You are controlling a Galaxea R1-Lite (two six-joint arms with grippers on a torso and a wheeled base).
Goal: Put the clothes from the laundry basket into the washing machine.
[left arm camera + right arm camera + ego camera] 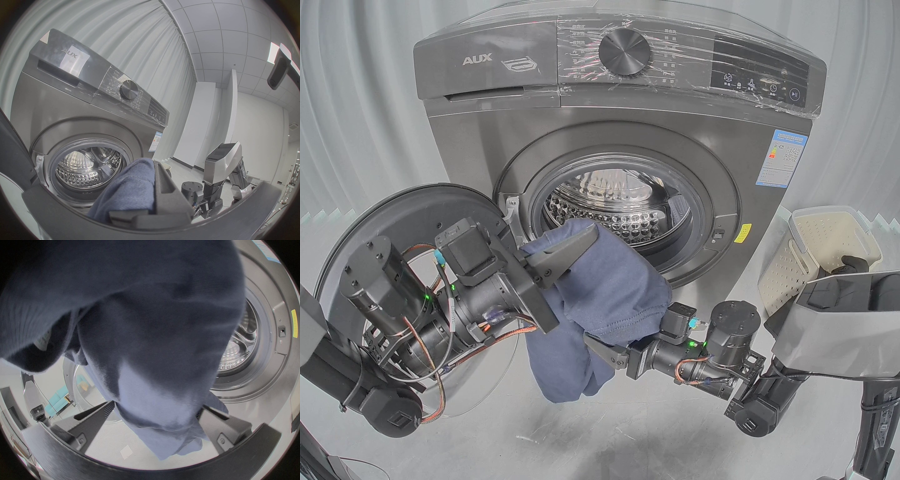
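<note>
- My left gripper (569, 250) is clamped on the upper part of the blue garment (612, 294). It holds the garment in the air right in front of the washing machine (625, 125), level with the mouth of the drum (612, 200).
- My right gripper (156, 407) sits under the bundle with its fingers spread wide. The cloth sags between them, so I judge that this side is only cradling it, not gripping.
- None of the garment is inside the drum yet, and a long fold hangs below both grippers towards the floor (650, 431).
- Risk one: that hanging fold could catch on the lower rim of the opening as I push in. The garment would then end up draped half out.
- Risk two: the whole weight rests on the left pinch. If the cloth slides through it, the garment falls to the floor, because the right side has no hold on it.
- Risk three: the door (419, 212) stands open close beside my left arm. A wide swing could knock it, or the cloth could snag on its hinge.
- Risk four: letting go too early, before the bulk is past the rim, would let it tumble back out.
- The laundry basket (831, 240) stands off to my right, near the machine.
</note>
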